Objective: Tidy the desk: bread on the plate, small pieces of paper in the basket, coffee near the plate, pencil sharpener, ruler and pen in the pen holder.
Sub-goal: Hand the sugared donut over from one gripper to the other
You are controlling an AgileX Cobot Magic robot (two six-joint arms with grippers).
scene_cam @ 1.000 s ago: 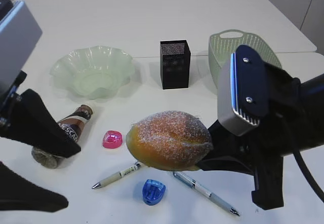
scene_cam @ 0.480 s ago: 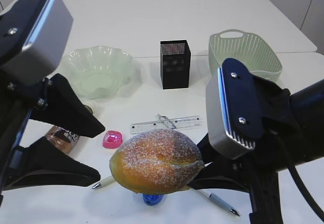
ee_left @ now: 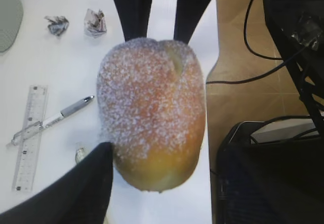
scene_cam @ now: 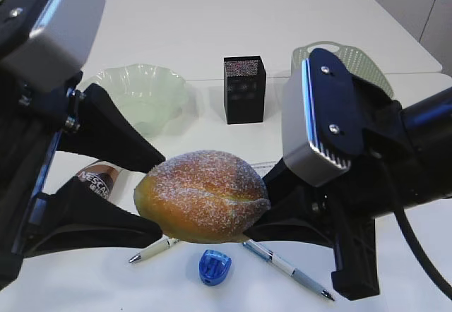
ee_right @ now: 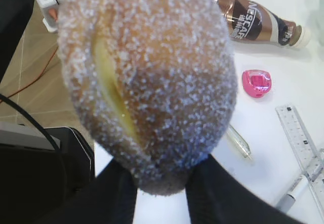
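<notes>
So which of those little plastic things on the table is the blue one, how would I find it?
Start at the big sugared bun held up in mid-picture. Straight below it, on the white table near the front edge, the blue pencil sharpener lies between two pens. It is the only blue thing there, small and wedge-shaped.

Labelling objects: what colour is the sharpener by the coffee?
Pink, translucent-looking sharpener, lying near the coffee. Clearest in the right wrist view.
</notes>
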